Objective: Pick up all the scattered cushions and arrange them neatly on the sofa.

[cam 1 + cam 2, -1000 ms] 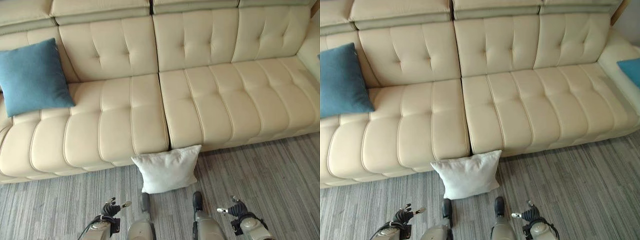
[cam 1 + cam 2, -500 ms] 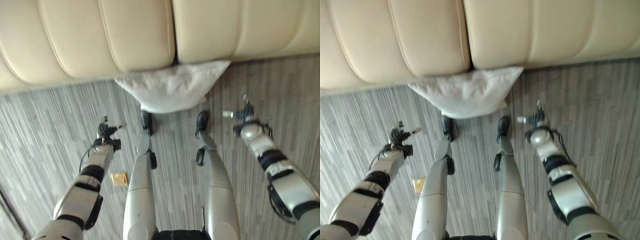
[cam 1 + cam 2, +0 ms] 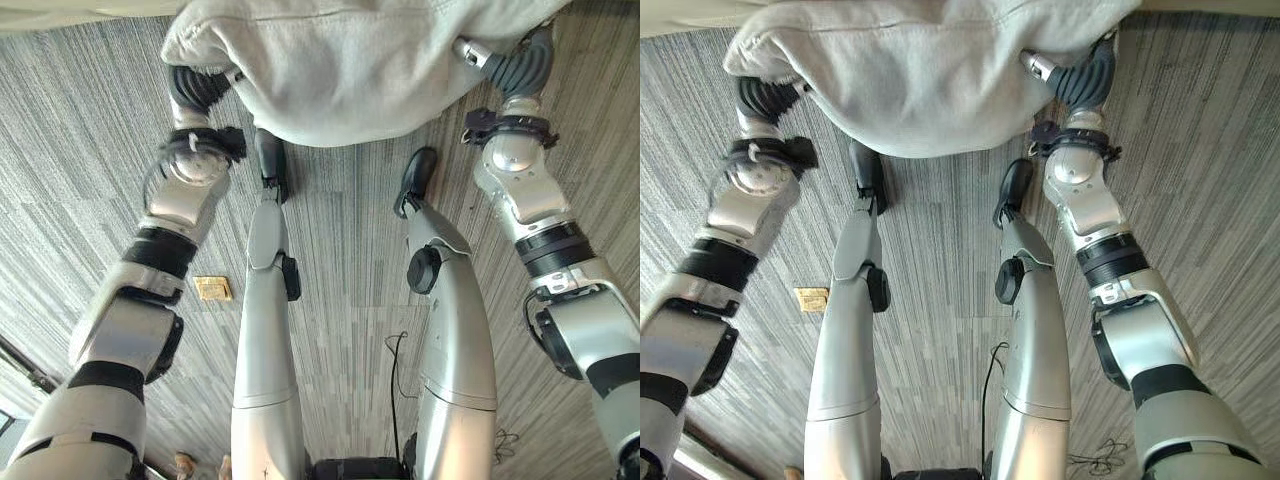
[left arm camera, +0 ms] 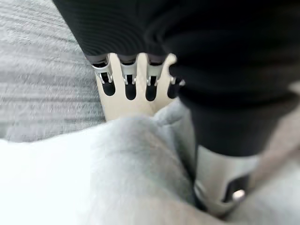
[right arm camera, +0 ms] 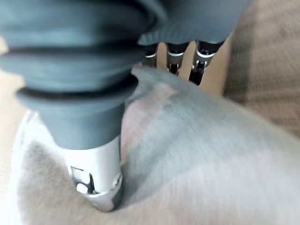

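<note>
Over the floor (image 3: 80,110), white cushion (image 3: 350,65), seemingly clasped between left hand (image 3: 200,85) and right hand (image 3: 515,65).

text: none readable | labels: none | numbers: none | tag (image 3: 212,288) on floor (image 3: 80,150): tan, any print too small to read

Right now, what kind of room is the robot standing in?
Probably a living room: a white cushion is held between both hands above a grey striped carpet, with the cream edge of a sofa just behind it.
</note>
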### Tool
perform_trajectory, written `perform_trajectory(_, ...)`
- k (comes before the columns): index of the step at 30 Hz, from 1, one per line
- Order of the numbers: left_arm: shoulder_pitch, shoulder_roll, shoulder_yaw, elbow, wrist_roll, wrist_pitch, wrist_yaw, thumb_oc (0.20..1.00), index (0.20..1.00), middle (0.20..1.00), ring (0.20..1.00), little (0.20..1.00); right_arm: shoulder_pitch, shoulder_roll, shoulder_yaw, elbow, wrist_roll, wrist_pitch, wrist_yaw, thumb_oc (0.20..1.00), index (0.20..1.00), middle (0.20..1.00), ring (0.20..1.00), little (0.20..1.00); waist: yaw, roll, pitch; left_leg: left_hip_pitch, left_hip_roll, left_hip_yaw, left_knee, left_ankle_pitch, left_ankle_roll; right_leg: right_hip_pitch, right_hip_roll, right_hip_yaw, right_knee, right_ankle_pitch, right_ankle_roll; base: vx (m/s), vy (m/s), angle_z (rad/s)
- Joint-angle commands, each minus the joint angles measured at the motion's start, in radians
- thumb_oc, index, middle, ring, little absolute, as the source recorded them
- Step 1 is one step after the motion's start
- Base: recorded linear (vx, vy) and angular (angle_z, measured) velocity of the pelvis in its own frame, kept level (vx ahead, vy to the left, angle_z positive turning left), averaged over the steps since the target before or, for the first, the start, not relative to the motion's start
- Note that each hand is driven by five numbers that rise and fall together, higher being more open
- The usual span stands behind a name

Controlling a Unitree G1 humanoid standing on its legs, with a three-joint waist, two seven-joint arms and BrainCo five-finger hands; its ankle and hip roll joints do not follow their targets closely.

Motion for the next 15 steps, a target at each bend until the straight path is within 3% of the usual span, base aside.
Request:
perform_trajectory(1,0.026,-0.185,-0.071,-0.117,-0.051,-0.103,-0.097,1.000,1.000,1.000,1.000,1.000,0.065,0.134,0.058,-0.068,0.213,-0.157,0.176,1.000,1.000,1.000,1.000,1.000,0.005,-0.003,-0.119,0.025,0.000,0.019,0.166,-0.270,0.027,0.065,0.010,0.031,-0.071,-0.061,0.118,0.00,0.043,0.01)
perform_trajectory(2,0.035,-0.220,-0.072,-0.132,-0.072,-0.106,-0.103,1.000,1.000,1.000,1.000,1.000,0.081,0.169,0.055,-0.072,0.284,-0.180,0.214,1.000,1.000,1.000,1.000,1.000,0.006,-0.003,-0.128,0.022,-0.002,0.020,0.160,-0.270,0.029,0.061,0.013,0.031,-0.077,-0.058,0.117,-0.01,0.043,0.00)
perform_trajectory(3,0.040,-0.244,-0.074,-0.138,-0.084,-0.107,-0.109,1.000,1.000,1.000,1.000,1.000,0.093,0.188,0.055,-0.071,0.338,-0.198,0.252,0.793,0.793,0.793,0.793,0.793,0.007,-0.002,-0.140,0.017,-0.003,0.019,0.156,-0.269,0.031,0.054,0.016,0.033,-0.079,-0.055,0.117,-0.01,0.035,-0.03)
perform_trajectory(4,0.041,-0.255,-0.075,-0.150,-0.088,-0.109,-0.111,1.000,1.000,1.000,1.000,1.000,0.093,0.206,0.058,-0.075,0.382,-0.212,0.279,0.200,0.200,0.200,0.200,0.200,0.009,-0.001,-0.148,0.013,-0.004,0.018,0.155,-0.268,0.032,0.048,0.016,0.036,-0.081,-0.052,0.117,0.00,0.024,-0.05)
perform_trajectory(5,0.041,-0.255,-0.075,-0.150,-0.088,-0.109,-0.111,0.790,0.790,0.790,0.790,0.790,0.093,0.206,0.058,-0.074,0.383,-0.213,0.280,0.200,0.200,0.200,0.200,0.200,0.009,-0.001,-0.149,0.012,-0.004,0.018,0.155,-0.268,0.032,0.047,0.016,0.036,-0.081,-0.052,0.117,-0.02,0.030,-0.09)
perform_trajectory(6,0.067,-0.294,-0.063,-0.185,-0.111,-0.120,-0.127,0.200,0.200,0.200,0.200,0.200,0.131,0.245,0.041,-0.122,0.458,-0.235,0.340,0.200,0.200,0.200,0.200,0.200,0.009,0.000,-0.170,0.012,-0.003,0.020,0.137,-0.264,0.033,0.046,0.017,0.038,-0.096,-0.045,0.118,-0.01,0.021,-0.09)
perform_trajectory(15,0.140,-0.338,-0.041,-0.269,-0.158,-0.133,-0.168,0.200,0.200,0.200,0.200,0.200,0.242,0.280,0.054,-0.266,0.524,-0.256,0.415,0.200,0.200,0.200,0.200,0.200,0.004,0.000,-0.227,0.137,-0.007,0.020,0.024,-0.233,0.022,0.161,0.025,0.030,-0.186,-0.019,0.121,-0.02,0.011,-0.02)
